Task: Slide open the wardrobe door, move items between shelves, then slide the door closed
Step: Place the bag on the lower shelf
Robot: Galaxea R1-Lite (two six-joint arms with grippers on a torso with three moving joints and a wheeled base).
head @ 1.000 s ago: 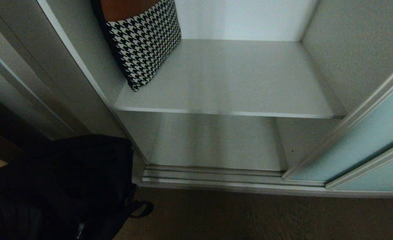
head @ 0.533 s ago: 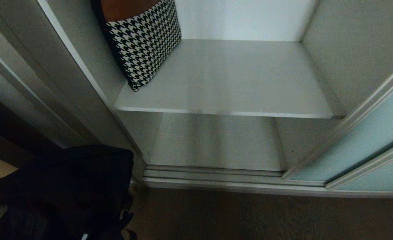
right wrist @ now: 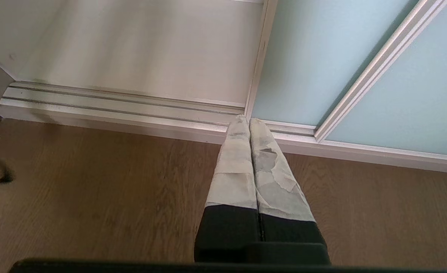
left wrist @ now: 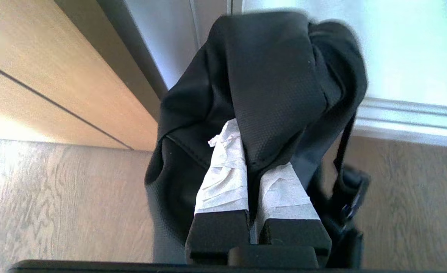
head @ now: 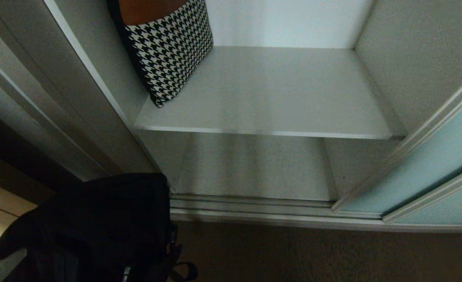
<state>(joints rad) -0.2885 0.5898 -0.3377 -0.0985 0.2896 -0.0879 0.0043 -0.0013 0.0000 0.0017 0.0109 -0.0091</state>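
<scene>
In the head view the large black bag (head: 98, 227) hangs at the lower left, in front of the wardrobe's left side wall. My left gripper (left wrist: 248, 151) is shut on a fold of the black bag (left wrist: 269, 76), which drapes over its taped fingers (left wrist: 223, 178). The houndstooth piece (head: 168, 51) leans at the left end of the upper shelf (head: 278, 90); the lower shelf (head: 254, 168) is bare. The sliding wardrobe door (head: 430, 168) stands slid to the right. My right gripper (right wrist: 244, 121) is shut on nothing, well above the floor, back from the sliding wardrobe door (right wrist: 307, 57).
A silver door track (head: 254, 207) runs along the wardrobe's foot, with brown wood floor (head: 313, 254) in front. A tan wooden panel (left wrist: 57, 68) stands left of the wardrobe. A second teal panel (head: 446, 207) sits in front of the open door.
The black bag has sunk a little and swung right toward the wardrobe opening; its strap loop now hangs lower. The shelves, door and right arm have not moved.
</scene>
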